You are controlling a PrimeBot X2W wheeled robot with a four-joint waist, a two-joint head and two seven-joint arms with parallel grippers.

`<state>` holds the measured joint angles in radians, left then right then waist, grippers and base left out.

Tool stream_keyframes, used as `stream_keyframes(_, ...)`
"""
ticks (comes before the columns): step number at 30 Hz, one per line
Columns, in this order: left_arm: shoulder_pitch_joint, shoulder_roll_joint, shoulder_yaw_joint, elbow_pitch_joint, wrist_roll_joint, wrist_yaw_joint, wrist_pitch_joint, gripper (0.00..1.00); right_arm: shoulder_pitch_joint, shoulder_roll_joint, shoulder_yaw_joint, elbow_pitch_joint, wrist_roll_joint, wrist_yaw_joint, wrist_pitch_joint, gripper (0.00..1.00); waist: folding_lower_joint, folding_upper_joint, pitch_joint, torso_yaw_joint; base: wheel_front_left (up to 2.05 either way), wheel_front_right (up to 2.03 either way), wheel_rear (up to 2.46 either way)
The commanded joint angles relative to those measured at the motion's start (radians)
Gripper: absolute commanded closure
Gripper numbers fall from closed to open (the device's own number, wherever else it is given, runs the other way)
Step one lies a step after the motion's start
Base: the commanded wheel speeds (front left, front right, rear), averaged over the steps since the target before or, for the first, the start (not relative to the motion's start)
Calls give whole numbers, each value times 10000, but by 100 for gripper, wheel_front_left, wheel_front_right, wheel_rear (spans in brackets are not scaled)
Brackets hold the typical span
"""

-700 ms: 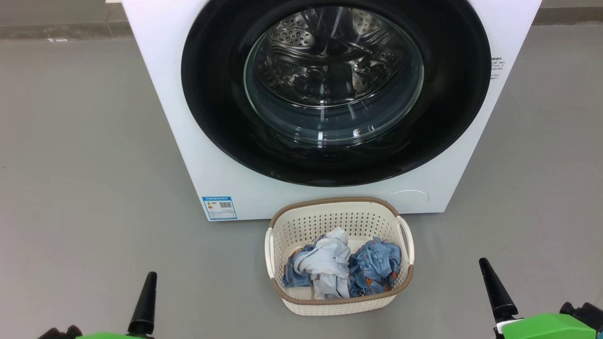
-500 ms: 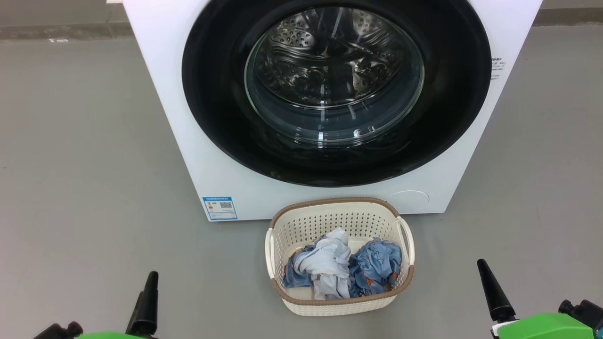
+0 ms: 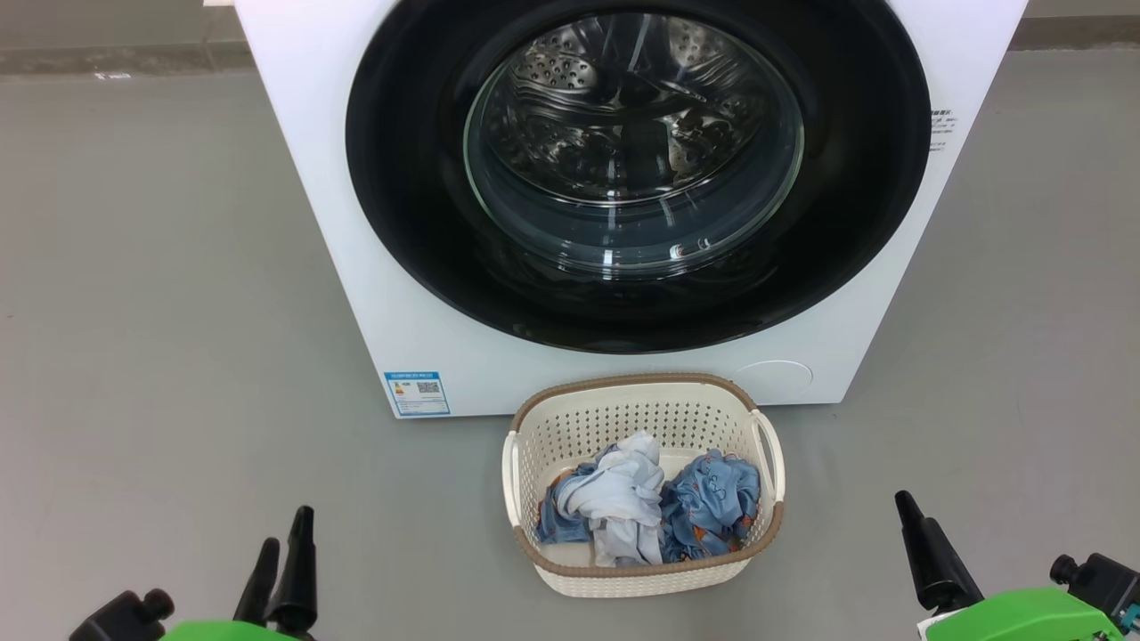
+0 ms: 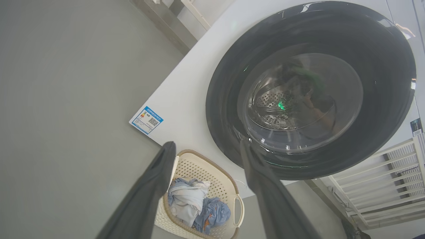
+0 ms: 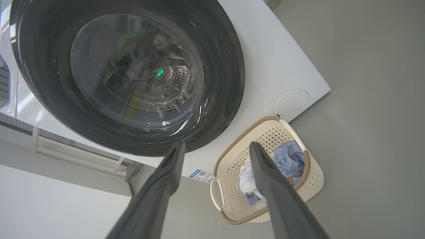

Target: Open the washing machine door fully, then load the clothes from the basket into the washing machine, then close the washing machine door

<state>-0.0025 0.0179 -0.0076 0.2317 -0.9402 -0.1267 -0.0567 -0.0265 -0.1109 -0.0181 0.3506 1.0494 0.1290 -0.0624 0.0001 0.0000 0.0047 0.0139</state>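
Awaiting step one: door [image 3: 632, 151] shut on washer [image 3: 463, 374]; nothing done yet. Clothes [image 3: 646, 507] lie in basket [image 3: 641, 579] just before washer. Left gripper [image 4: 207, 144] and right gripper [image 5: 216, 143] hang empty, fingers apart.

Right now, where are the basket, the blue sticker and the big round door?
basket [image 3: 641, 580]: head view, its cream front wall.
blue label sticker [image 3: 416, 393]: head view, the sticker's middle.
washing machine door [image 3: 401, 178]: head view, left side of its black rim.
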Motion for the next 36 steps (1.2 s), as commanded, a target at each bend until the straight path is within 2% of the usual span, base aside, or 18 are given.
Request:
stream_keyframes(1, -143, 174, 101, -338, 431, -23, -164, 0, -503, -190, 147, -212, -346, 9, -136, 0, -1, 0, -1, 1, 0, 0, 0)
stream_keyframes(14, -78, 210, -93, -539, 2285, -27, -581, 0, -536, -368, 411, -81, -1701, 11, -546, 0, -1, 0, -8, 21, 0, 0, 0)
stream_keyframes(36, -10, 273, -308, -845, 4781, -33, -1204, 0, -631, -617, 737, -4, -3750, 13, -1160, 0, -1, 0, -17, -25, 0, 0, 0)
